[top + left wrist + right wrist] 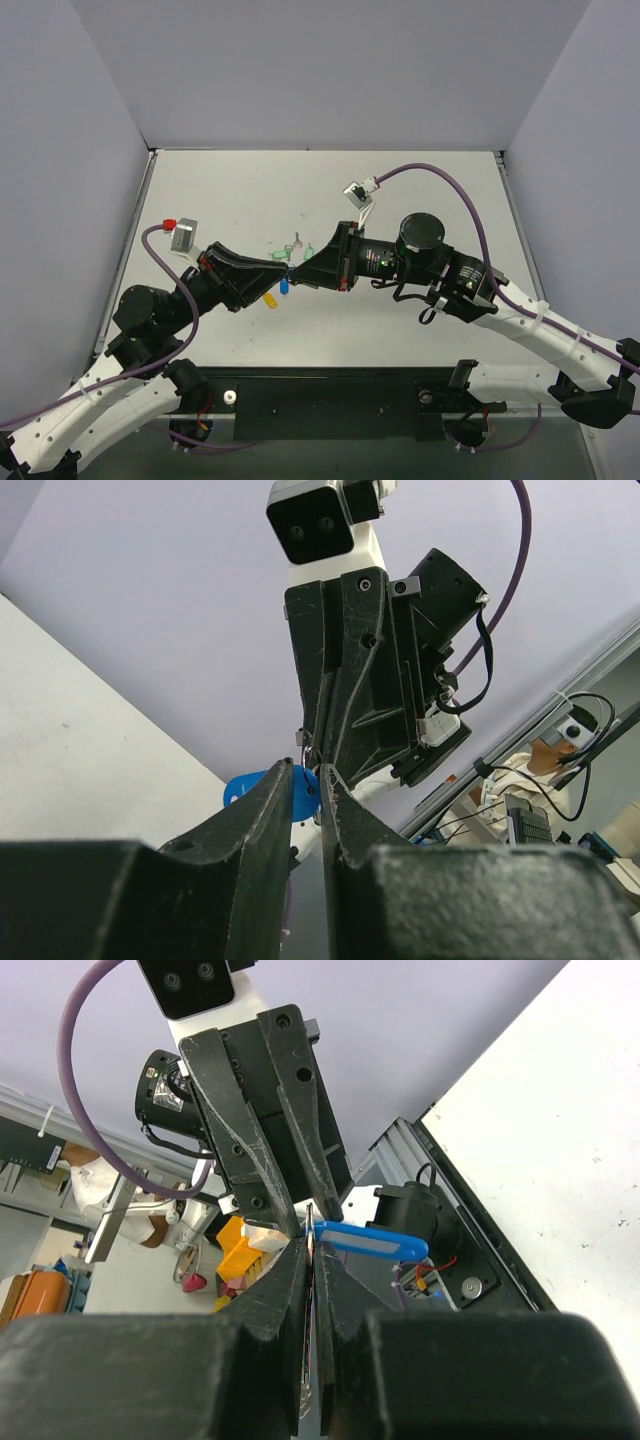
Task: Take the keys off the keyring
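Both grippers meet tip to tip above the middle of the table. My left gripper (283, 264) is closing on the keyring at the ring end of its light-blue tag (285, 287), which hangs below the fingertips. In the left wrist view the tag (250, 785) shows behind my fingertips (285, 780), with the thin ring in its hole. My right gripper (312, 1245) is shut on the key (312, 1280), seen edge-on as a thin metal strip between the pads. The tag (375, 1243) with its white label sticks out to the right.
A yellow tag (268, 298) lies just left of the hanging tag. Two green tags (280, 257) (307, 250) and a loose grey key (295, 240) lie just behind the grippers. A black strip (330, 400) runs along the near table edge.
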Controlling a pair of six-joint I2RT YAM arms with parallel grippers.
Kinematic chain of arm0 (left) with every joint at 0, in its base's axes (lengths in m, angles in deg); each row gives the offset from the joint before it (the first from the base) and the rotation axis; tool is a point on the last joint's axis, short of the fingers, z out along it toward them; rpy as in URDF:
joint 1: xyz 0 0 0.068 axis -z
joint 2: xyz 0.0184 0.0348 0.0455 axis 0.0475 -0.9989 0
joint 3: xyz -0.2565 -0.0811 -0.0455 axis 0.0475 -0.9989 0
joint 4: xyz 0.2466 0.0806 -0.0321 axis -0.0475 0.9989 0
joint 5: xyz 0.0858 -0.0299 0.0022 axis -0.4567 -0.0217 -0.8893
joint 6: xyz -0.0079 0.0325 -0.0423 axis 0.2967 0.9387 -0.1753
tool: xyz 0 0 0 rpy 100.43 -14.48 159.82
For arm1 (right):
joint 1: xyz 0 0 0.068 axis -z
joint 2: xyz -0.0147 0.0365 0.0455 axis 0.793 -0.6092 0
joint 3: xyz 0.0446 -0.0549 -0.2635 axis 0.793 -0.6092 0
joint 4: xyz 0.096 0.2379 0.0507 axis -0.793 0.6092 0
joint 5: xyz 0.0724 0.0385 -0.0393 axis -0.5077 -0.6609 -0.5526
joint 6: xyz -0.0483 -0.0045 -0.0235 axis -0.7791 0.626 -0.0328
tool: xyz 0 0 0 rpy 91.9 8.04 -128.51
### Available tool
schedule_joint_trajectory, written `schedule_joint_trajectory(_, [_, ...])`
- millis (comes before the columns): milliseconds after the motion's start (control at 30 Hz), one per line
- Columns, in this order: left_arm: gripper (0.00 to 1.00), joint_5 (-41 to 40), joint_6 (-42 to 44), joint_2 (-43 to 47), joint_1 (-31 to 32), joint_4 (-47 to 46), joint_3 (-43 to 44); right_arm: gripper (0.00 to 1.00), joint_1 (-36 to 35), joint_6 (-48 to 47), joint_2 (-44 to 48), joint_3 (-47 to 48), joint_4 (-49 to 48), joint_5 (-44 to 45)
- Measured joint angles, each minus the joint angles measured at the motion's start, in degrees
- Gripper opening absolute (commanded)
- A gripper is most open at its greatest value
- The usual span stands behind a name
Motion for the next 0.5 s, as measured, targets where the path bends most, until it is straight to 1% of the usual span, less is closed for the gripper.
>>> schedule_joint_trajectory(33, [0.19,0.0,0.0,0.0,0.2,-0.1,0.0,0.00,0.0,0.0,0.0,0.0,0.0,0.0])
schedule_joint_trajectory(67, [0.16,0.0,0.0,0.0,0.2,-0.2,0.0,0.00,0.0,0.0,0.0,0.0,0.0,0.0])
schedule_joint_trajectory(100, [0.05,0.0,-0.1,0.0,0.3,-0.3,0.0,0.00,0.0,0.0,0.0,0.0,-0.2,0.0])
schedule_joint_trajectory(133, [0.01,0.0,-0.1,0.0,0.4,-0.5,0.0,0.00,0.0,0.1,0.0,0.0,-0.2,0.0])
schedule_joint_trajectory(400, [0.00,-0.2,-0.1,0.0,0.6,-0.3,0.1,0.00,-0.1,0.0,-0.1,0.0,-0.1,-0.2])
schedule_joint_trajectory(500, [0.00,0.5,0.8,0.0,0.6,3.0,1.6,0.00,-0.2,-0.2,-0.1,0.0,0.9,-0.5])
